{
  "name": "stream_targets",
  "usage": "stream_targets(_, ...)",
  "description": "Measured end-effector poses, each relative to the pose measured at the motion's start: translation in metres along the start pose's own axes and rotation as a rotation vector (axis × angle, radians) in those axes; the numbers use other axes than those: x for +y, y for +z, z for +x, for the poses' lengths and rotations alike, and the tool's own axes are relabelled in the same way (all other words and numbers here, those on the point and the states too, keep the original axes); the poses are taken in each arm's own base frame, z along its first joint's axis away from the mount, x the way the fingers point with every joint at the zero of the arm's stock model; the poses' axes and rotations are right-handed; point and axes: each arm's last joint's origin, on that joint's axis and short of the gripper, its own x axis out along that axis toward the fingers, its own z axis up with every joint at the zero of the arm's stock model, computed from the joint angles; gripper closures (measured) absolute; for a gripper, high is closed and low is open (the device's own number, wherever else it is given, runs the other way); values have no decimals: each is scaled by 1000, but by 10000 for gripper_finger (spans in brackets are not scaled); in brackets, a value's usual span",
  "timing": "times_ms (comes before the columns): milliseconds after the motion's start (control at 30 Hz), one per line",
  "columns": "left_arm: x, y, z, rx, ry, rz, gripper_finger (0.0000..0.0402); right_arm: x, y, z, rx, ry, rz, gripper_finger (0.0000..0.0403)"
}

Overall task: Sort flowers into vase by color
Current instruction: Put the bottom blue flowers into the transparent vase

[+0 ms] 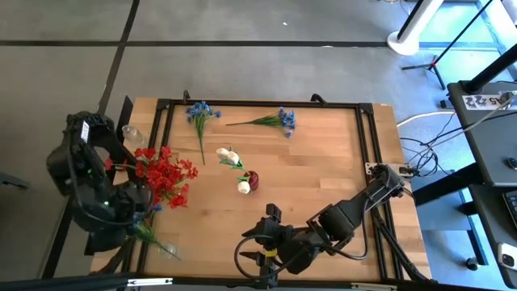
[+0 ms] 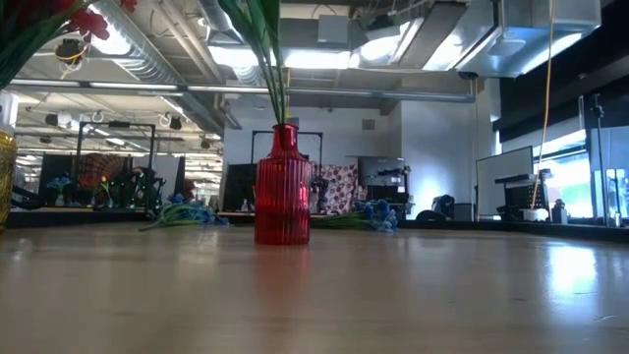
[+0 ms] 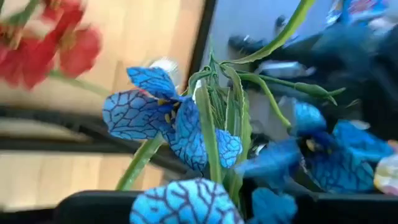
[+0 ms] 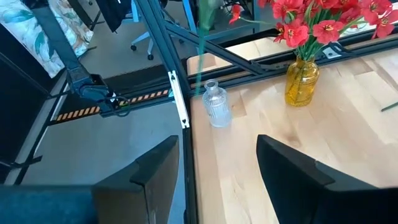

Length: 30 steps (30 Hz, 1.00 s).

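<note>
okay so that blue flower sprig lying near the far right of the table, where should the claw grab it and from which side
Grip the blue sprig on its bare green stem, roughly midway, coming straight down from above. It lies flat on the table, stem pointing left and blooms bunched at the right end, so the claw's fingers should probably straddle the thin stem crosswise. The blooms look too soft and bulky to hold well.

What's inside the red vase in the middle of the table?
Green stems rise out of the red vase, and from above white flowers top them. The ribbed red glass hides how far down the stems go.
</note>
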Motion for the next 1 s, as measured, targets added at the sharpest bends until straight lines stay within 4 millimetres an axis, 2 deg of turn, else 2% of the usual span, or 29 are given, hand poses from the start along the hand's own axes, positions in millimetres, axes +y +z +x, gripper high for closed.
stream_targets(167,22,-2,11,141,34,-59,385,5,-4,-3,7,10,17,189)
stream_targets(333,36,-7,4,147,17,-112,385,10,-10,-6,19,-1,25,189)
stream_targets(567,41,-8,-1,99,8,-116,385,11,-11,-7,12,-11,30,189)
stream_targets(833,47,-8,26,188,103,-120,385,10,-11,-7,16,-17,35,189)
stream_targets(1000,47,-9,27,227,101,-114,385,10,-12,-7,24,-23,29,189)
